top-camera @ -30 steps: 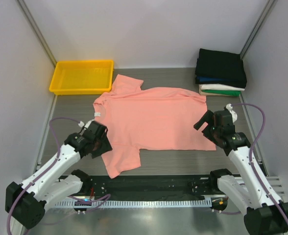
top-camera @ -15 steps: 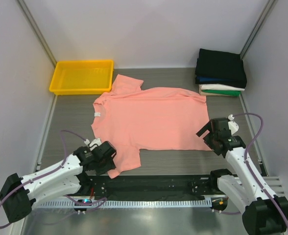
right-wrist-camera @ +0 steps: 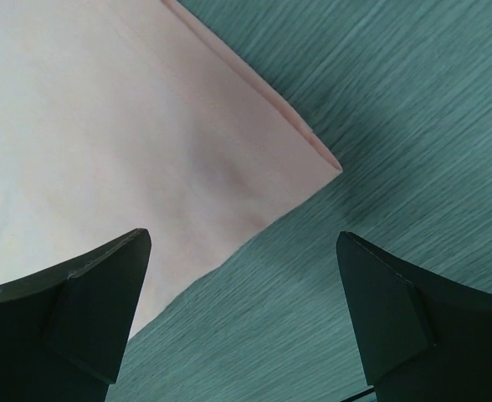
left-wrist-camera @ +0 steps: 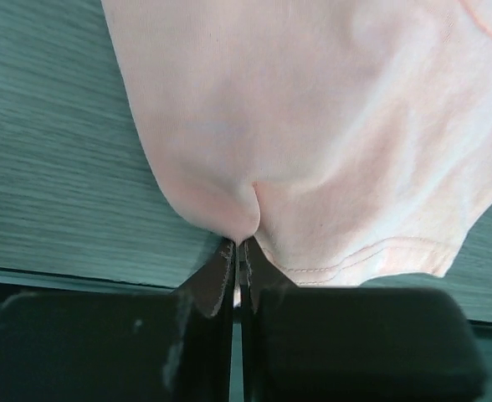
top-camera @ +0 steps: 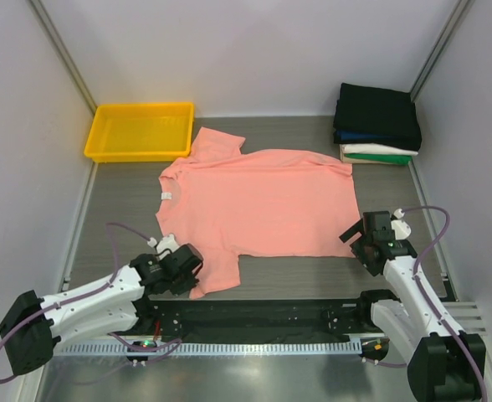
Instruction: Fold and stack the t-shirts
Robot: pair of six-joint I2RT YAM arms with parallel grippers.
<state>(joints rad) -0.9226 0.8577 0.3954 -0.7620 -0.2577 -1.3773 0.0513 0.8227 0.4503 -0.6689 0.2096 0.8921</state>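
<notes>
The left gripper (left-wrist-camera: 236, 258) is clenched on the salmon-pink t-shirt (top-camera: 258, 201). Its fingers meet on a small pucker of cloth at the edge of the near sleeve, and the stitched sleeve hem curves away just to the right of the fingertips. The shirt spreads flat ahead of both arms, soft and smooth, with a white neck label at its left end. The right gripper (right-wrist-camera: 242, 251) hangs with jaws wide apart, holding nothing; the shirt's bottom hem corner lies flat on the grey table (right-wrist-camera: 397, 126) just ahead of its fingers. Far ahead of it sits the stack of folded shirts (top-camera: 378, 126): black on top, then dark blue, white and green
</notes>
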